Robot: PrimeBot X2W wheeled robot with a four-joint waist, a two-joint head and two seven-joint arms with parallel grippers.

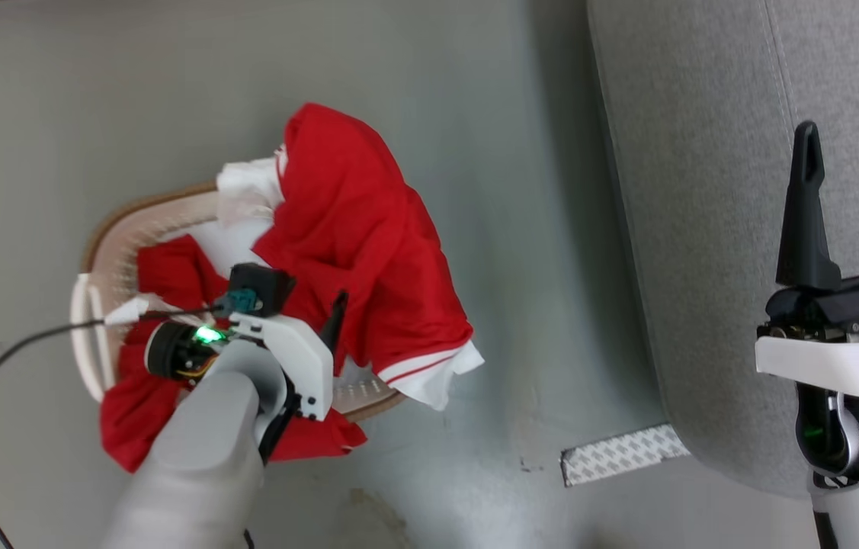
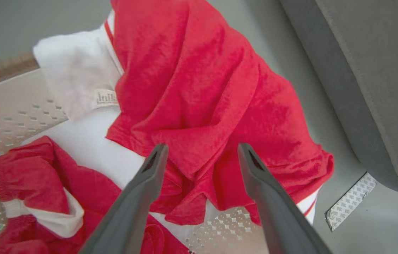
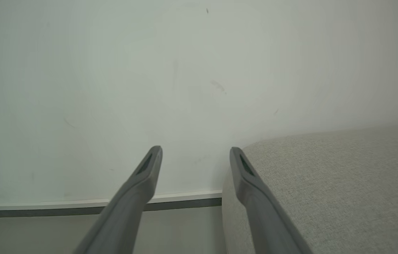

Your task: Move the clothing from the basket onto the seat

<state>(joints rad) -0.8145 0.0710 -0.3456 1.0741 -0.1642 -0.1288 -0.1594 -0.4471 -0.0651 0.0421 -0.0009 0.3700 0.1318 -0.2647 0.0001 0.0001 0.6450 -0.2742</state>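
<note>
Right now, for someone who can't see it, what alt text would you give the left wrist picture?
The left gripper, its two dark fingers apart, points at red clothing with white panels heaped in a cream perforated basket. A grey seat edges the upper right, a patterned strip on the floor beside it.

The floor [image 1: 475,114] is smooth and grey-green, with a soft even light on it. Near the bottom of the head view it has a dull brownish stain [image 1: 376,518]. A short white strip [image 1: 623,455] with a small printed pattern lies flat on the floor, one end at the rounded corner of the grey seat [image 1: 703,229]. A darker shadow runs along the floor beside the seat. The wall [image 3: 184,70] is pale and plain, with a few faint marks. At its foot runs a white skirting board [image 3: 61,204] with a dark lower edge.
</note>
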